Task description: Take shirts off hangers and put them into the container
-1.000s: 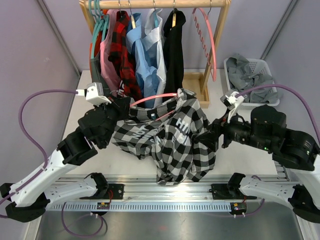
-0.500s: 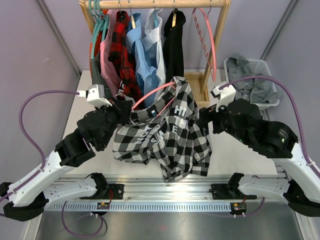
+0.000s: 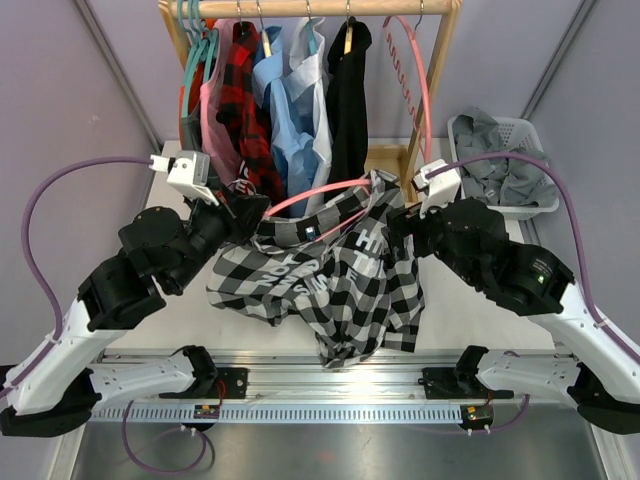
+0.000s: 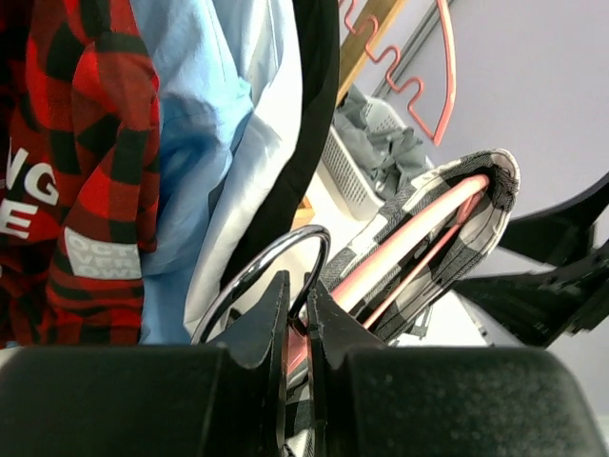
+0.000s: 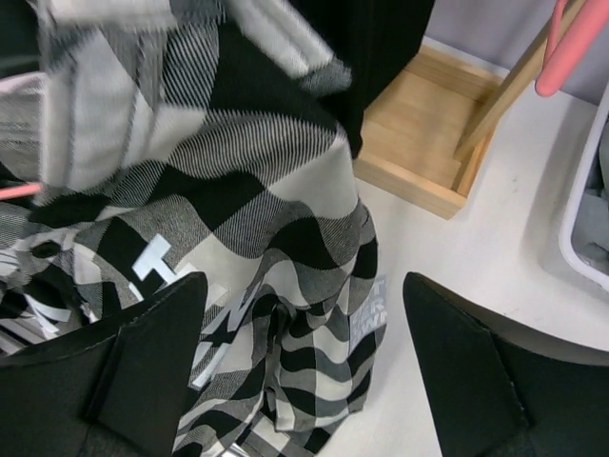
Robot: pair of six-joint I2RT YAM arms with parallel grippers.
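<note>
Left gripper (image 4: 297, 319): pinching the hook (image 4: 257, 265) of your pink hanger (image 4: 419, 228).
Right gripper (image 5: 303, 295): just spread, at check shirt's (image 3: 340, 285) 2 o'clock; regrasp due.

Just in front of the wooden rail (image 3: 310, 8), a black-and-white check shirt (image 3: 330, 290) droops from a pink hanger (image 3: 312, 197). The left gripper (image 3: 245, 208) is at the hanger's left end, the right gripper (image 3: 395, 228) at the shirt's right edge. A red-check shirt (image 3: 240, 95), a light blue shirt (image 3: 290, 120) and a black shirt (image 3: 348, 100) hang from the rail. Right of it stands the white basket (image 3: 530, 124), with a grey shirt (image 3: 490, 145) inside.
</note>
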